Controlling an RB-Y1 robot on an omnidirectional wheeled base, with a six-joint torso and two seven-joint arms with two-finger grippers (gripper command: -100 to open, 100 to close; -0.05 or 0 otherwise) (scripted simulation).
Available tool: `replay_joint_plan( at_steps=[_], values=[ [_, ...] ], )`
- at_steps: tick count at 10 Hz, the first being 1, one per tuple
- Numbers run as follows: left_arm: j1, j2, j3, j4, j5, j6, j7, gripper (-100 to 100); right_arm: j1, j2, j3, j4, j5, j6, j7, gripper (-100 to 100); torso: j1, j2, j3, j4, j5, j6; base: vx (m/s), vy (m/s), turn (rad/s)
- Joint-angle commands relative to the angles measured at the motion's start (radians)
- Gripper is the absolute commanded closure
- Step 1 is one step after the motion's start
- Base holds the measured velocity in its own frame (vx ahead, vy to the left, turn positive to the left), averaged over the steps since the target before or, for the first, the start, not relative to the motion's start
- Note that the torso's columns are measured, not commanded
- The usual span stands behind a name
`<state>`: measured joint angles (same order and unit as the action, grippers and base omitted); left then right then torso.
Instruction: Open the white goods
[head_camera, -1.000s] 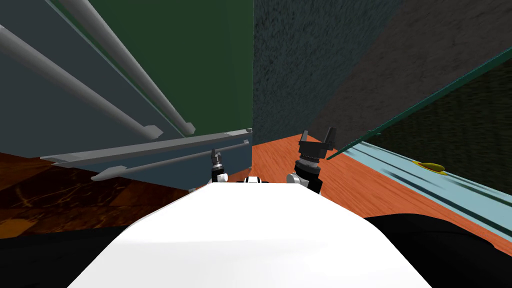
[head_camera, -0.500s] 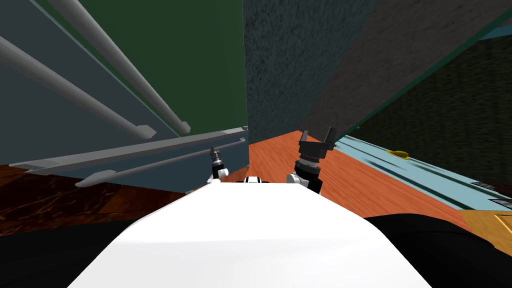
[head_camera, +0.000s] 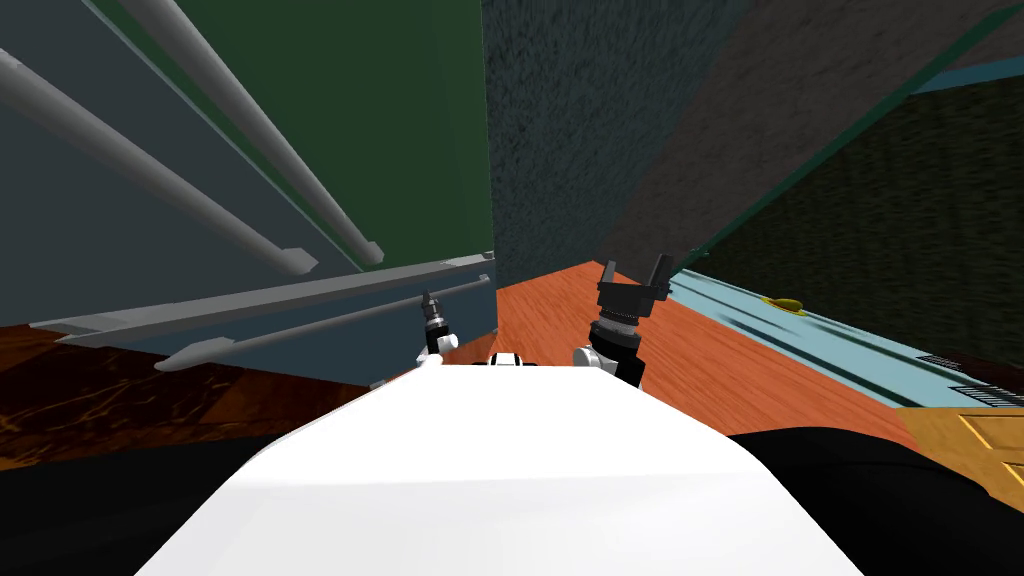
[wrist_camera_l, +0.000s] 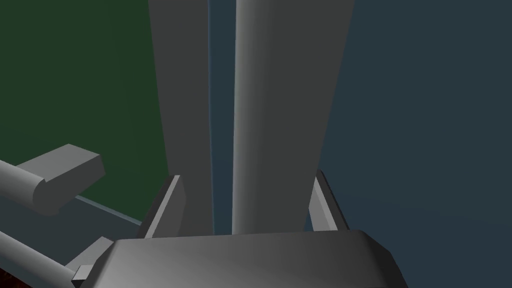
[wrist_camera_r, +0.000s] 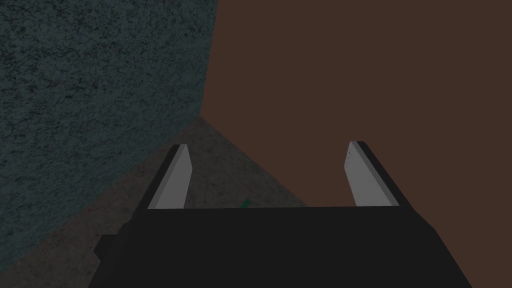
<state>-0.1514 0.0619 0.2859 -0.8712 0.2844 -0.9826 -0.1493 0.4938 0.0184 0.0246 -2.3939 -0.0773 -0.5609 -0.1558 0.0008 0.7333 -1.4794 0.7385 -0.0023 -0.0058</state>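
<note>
1. The left gripper (wrist_camera_l: 247, 176) was at the lower front of the fridge (head_camera: 60, 250). Its fingers (wrist_camera_l: 172, 200) were released and spread, one on each side of the lower handle (wrist_camera_l: 272, 110). One finger lay close against the bar's side. The other stood clear of it, in front of the grey ledge (wrist_camera_l: 182, 100).

2. The right gripper (head_camera: 634, 263) was raised ahead on the right, above the orange wooden floor (head_camera: 560, 320) and well apart from the fridge. Its fingers were released and wide apart, with nothing between them.

3. The lower handle was a round grey bar. Its long axis ran level across the fridge's lower front, just under the ledge, from far on the left to an end near the fridge's right-hand corner. It passed between the left fingers, crosswise to the line from one finger to the other.

4. The fridge was drawn dark blue-grey and stood on the floor to the left front, its face turned toward the robot.

5. Two longer grey bar handles (head_camera: 200, 200) ran side by side up the fridge's upper front. Their long axes were crosswise to the lower handle, and their lower ends stopped just above the ledge.

6. A dark green surface (head_camera: 400, 120) lay beside those handles.

7. A dark speckled wall (head_camera: 580, 130) met the fridge at its right-hand edge.

8. A small yellow object (head_camera: 785, 303) lay on a pale blue strip (head_camera: 850, 352) at the far right.
</note>
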Motion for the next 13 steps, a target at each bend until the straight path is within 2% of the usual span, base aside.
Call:
replay_joint_plan(
  at_steps=[1,2,3,4,5,6,7,8,9,10,11,12,13],
  values=[
    [0.079,0.008,-0.062,-0.063,-0.017,-0.017,0.027,100,0.000,0.000,0.000,0.000,0.000,0.000,0.000,0,0.000,0.004,0.002,0.005,-0.004,-0.002,0.188,0.014,0.167],
    [0.115,0.010,-0.107,-0.101,-0.029,-0.023,0.043,100,0.000,0.000,0.000,0.000,0.000,0.000,0.000,0,0.003,0.008,0.005,0.003,-0.001,0.000,0.158,0.003,0.245],
    [0.140,0.010,-0.108,-0.114,-0.029,-0.023,0.043,100,0.000,0.000,0.000,0.000,0.000,0.000,0.000,0,0.004,0.008,0.006,0.004,0.000,0.002,0.109,-0.017,0.151],
    [0.176,0.011,-0.154,-0.158,-0.041,-0.028,0.060,100,0.000,0.000,0.000,0.000,0.000,0.000,0.000,0,0.004,0.009,0.006,0.002,0.002,0.002,0.129,-0.008,0.299],
    [0.201,0.011,-0.154,-0.165,-0.041,-0.028,0.060,100,0.000,0.000,0.000,0.000,0.000,0.000,0.000,0,0.005,0.008,0.005,0.003,0.001,-0.002,0.122,-0.016,0.133],
    [0.233,0.013,-0.200,-0.209,-0.054,-0.034,0.077,100,0.000,0.000,0.000,0.000,0.000,0.000,0.000,0,0.006,0.009,0.006,0.002,0.002,-0.002,0.140,-0.007,0.249],
    [0.261,0.013,-0.200,-0.217,-0.054,-0.034,0.077,100,0.000,0.000,0.000,0.000,0.000,0.000,0.000,0,0.006,0.008,0.005,0.002,0.002,-0.002,0.120,-0.004,0.145],
    [0.292,0.014,-0.246,-0.259,-0.066,-0.040,0.093,100,0.000,0.000,0.000,0.000,0.000,0.000,0.000,0,0.007,0.009,0.006,0.001,0.003,-0.002,0.131,-0.011,0.234],
    [0.323,0.014,-0.246,-0.268,-0.066,-0.040,0.093,100,0.000,0.000,0.000,0.000,0.000,0.000,0.000,0,0.007,0.008,0.005,0.000,0.003,-0.001,0.119,-0.014,0.151],
    [0.350,0.015,-0.292,-0.298,-0.079,-0.046,0.110,100,0.000,0.000,0.000,0.000,0.000,0.000,0.000,0,0.008,0.007,0.005,-0.001,0.005,-0.001,0.127,-0.015,0.372],
    [0.377,0.015,-0.292,-0.320,-0.079,-0.046,0.110,100,0.000,0.000,0.000,0.000,0.000,0.000,0.000,0,0.009,0.006,0.004,-0.001,0.005,-0.002,0.105,-0.029,0.123],
    [0.411,0.017,-0.339,-0.357,-0.091,-0.051,0.126,100,0.000,0.000,0.000,0.000,0.000,0.000,0.000,0,0.009,0.006,0.004,-0.001,0.004,0.000,0.120,-0.014,0.266],
    [0.439,0.017,-0.339,-0.371,-0.091,-0.051,0.126,100,0.000,0.000,0.000,0.000,0.000,0.000,0.000,0,0.007,0.005,0.004,-0.001,0.004,0.001,0.105,-0.015,0.138]
  ],
)
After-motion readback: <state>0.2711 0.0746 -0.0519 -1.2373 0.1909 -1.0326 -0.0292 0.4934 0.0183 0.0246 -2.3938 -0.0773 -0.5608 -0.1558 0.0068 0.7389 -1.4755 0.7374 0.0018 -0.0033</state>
